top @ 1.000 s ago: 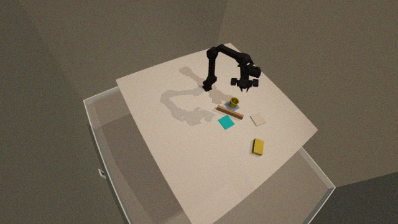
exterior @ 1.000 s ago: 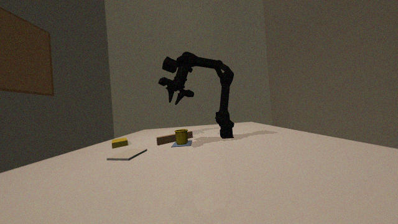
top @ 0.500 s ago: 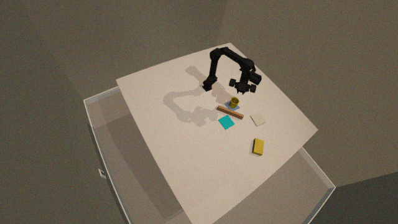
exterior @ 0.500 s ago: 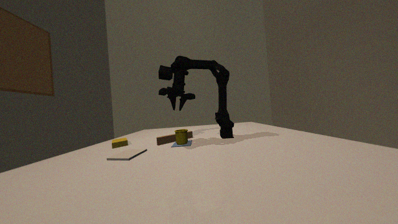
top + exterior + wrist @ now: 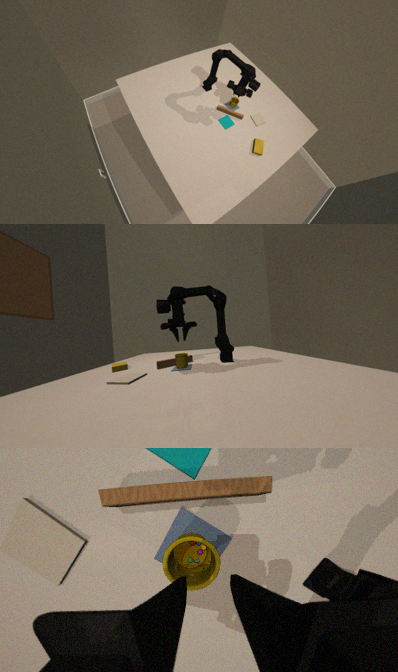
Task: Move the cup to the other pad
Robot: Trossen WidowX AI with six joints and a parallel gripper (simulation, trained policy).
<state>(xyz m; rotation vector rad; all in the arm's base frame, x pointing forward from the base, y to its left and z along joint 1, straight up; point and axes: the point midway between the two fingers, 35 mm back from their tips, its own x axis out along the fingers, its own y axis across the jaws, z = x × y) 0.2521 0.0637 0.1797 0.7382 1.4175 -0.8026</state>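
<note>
The cup (image 5: 234,102) (image 5: 181,361) (image 5: 215,564) is standing upright on the blue pad (image 5: 237,107) (image 5: 189,368) (image 5: 220,538), its marbles (image 5: 200,552) lying inside. The bar (image 5: 230,112) (image 5: 165,363) (image 5: 185,492) is lying between that pad and the teal pad (image 5: 226,122) (image 5: 187,458), at twelve o'clock from the cup in the wrist view, probably serving as a barrier to lift over. The gripper (image 5: 237,96) (image 5: 181,341) (image 5: 208,581) is hovering above the cup, pointing down, presumably lining up for a grasp. Its fingers are standing partly open, holding nothing and touching nothing.

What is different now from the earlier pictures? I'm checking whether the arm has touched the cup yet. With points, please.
The gripper (image 5: 239,96) (image 5: 181,341) (image 5: 208,581) has come down toward the cup (image 5: 234,102) (image 5: 181,361) (image 5: 191,563) and swung from a tilt to pointing nearly straight down. Nothing was taken hold of or let go. The cup, the wooden bar (image 5: 230,112) (image 5: 165,363) (image 5: 185,492) and the pads stayed put.
</note>
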